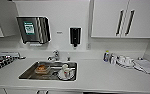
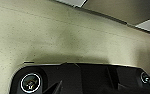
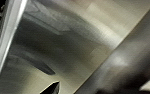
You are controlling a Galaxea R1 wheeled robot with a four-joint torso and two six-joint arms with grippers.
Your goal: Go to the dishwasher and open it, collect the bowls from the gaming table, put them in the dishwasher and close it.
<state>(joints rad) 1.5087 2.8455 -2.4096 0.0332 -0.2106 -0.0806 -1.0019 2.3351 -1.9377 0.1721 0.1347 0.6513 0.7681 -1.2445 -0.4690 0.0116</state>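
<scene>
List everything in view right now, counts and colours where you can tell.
Sink: one, steel, set in the counter; holds a brownish item and white dishes.
Tap: one, chrome, behind the sink.
Counter: white, runs across the head view.
Paper towel dispenser: one, steel, on the wall above the sink.
Soap dispenser: one, black, on the wall.
Wall cabinets: white, dark handles, upper right.
Bottle: one, blue-capped, on the counter to the right.
White cups and dishes: count unclear, right of the bottle.
Cloth: pale, far right.
Brushed steel panel: in the right wrist view, probably the dishwasher front.
Speckled floor: beige, left wrist view.
Robot's dark wrist plate: left wrist view.
</scene>
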